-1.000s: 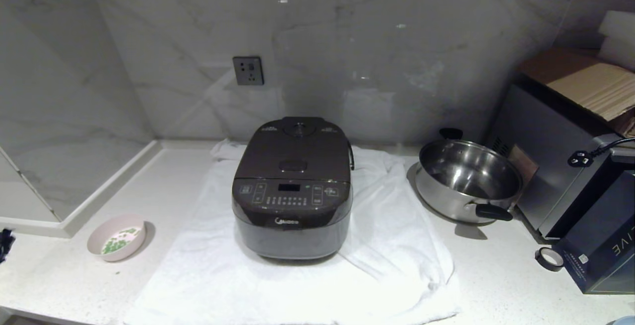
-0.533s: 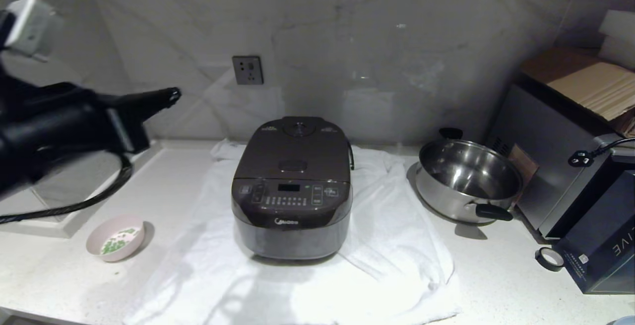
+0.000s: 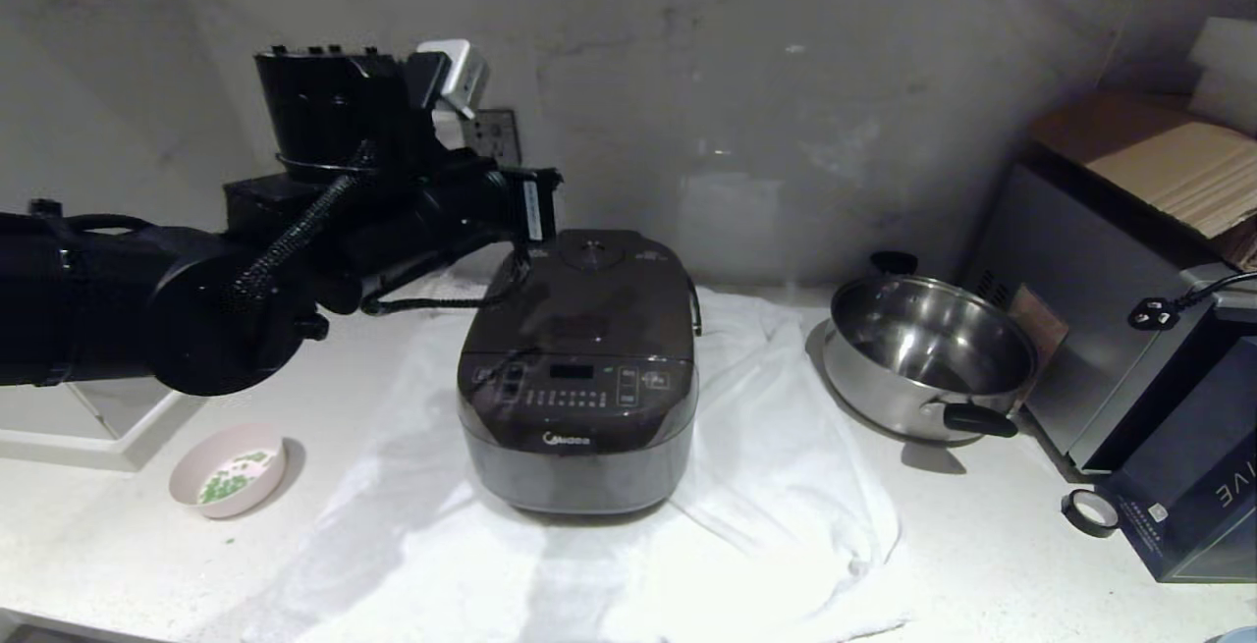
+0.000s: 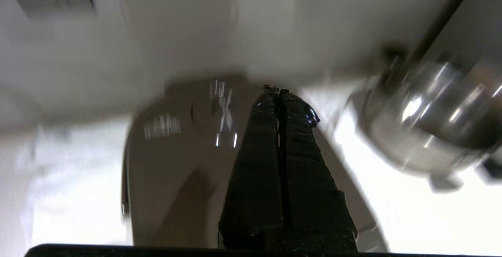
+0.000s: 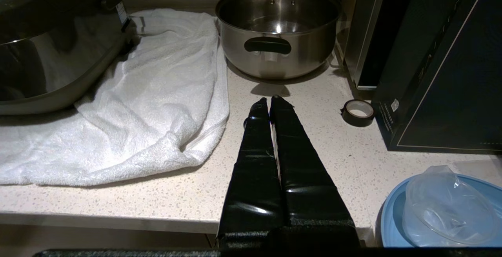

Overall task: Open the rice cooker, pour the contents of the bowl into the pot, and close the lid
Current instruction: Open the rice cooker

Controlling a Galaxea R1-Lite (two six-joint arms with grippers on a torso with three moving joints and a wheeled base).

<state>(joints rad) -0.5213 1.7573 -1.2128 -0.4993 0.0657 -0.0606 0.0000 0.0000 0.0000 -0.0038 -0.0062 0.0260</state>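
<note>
rice cooker (image 3: pixel 579 368) dead centre on white towel (image 3: pixel 786 486), lid (image 3: pixel 589 294) down and shut, button panel facing forward; pot hidden under the lid

left arm (image 3: pixel 147 294) reaching in from 9 o'clock across the head view, wrist up near wall socket (image 3: pixel 494 133) at about 11 o'clock from the cooker; fingertips just visible there

left gripper (image 4: pixel 278 91) seen in the left wrist view: fingers (image 4: pixel 255 163) pressed together, clenched on nothing, hanging over the lid's glossy brown top, apart from it as far as can be told; view blurred

bowl (image 3: pixel 228 469) at 8 o'clock from the cooker, on bare counter (image 3: pixel 98 564) just off the towel's edge, upright; contents of the bowl (image 3: pixel 231 481) lying inside as green pieces with white bits

steel pan (image 3: pixel 928 353) at 3 o'clock from the cooker, beside the towel, black handle toward the front; silver appliance (image 3: pixel 1100 329) beyond it, cardboard (image 3: pixel 1159 162) on top

right gripper (image 5: pixel 270 99) in the right wrist view: fingers closed flat together, empty, above the counter's front edge, pointing toward the pan; tape roll (image 5: pixel 357 112) and dark box (image 5: pixel 443 92) close by, blue dish (image 5: pixel 396 217) with clear plastic at the near corner
</note>
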